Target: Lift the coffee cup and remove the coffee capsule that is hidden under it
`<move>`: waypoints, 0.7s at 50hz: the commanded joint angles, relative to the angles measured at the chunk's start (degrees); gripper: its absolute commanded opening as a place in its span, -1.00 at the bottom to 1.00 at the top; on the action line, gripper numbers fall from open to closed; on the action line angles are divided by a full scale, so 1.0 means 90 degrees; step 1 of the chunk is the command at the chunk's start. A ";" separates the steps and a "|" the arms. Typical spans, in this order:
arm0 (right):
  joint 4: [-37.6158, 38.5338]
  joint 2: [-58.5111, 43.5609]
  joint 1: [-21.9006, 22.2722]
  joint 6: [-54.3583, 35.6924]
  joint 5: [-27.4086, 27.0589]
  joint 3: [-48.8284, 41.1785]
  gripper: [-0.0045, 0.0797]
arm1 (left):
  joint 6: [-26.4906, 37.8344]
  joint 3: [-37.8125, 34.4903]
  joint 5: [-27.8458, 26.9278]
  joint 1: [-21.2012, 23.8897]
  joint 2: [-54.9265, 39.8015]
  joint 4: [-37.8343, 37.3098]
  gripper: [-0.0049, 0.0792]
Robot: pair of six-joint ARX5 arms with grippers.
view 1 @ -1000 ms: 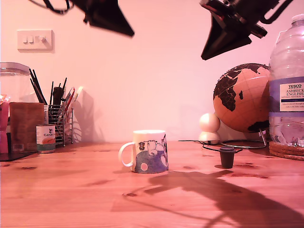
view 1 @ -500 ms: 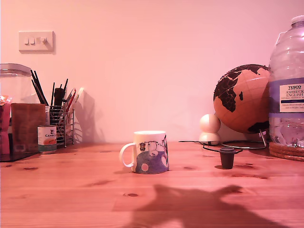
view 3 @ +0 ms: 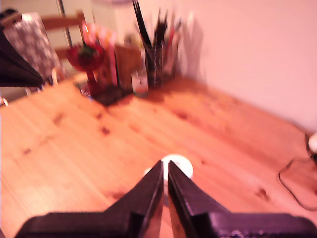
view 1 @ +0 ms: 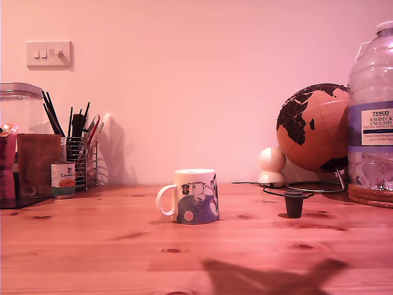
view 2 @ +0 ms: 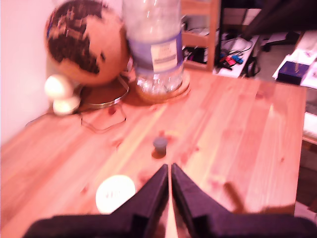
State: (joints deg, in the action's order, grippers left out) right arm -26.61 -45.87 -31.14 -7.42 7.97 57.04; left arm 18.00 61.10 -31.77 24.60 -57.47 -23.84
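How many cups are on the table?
1. The coffee cup stands upside down mid-table in the exterior view, apart from the coffee capsule toward that view's right. Clutter at the edges might hide more.

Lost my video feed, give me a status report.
Both pincers shut and empty, high above the table: first, second. Coffee cup upside down on the table. Coffee capsule standing in the open, apart from the cup. Nothing in the way.

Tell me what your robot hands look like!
Each end effector is black and matte, with two long fingers that taper to a point, like a beak. My first gripper and my second gripper look alike, and both widen into a dark, blocky base. I see no markings or cables on them, though the wrist views are blurry.
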 commanded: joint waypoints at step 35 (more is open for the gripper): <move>-0.0542 0.0697 -0.0039 0.0007 -0.0119 -0.0782 -0.92 | -0.0197 -0.0500 -0.0090 0.0036 0.0352 0.0083 -0.93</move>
State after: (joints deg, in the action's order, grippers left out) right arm -31.00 -39.48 -31.24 -7.40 6.92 50.26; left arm 16.62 57.60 -32.47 24.71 -54.11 -23.40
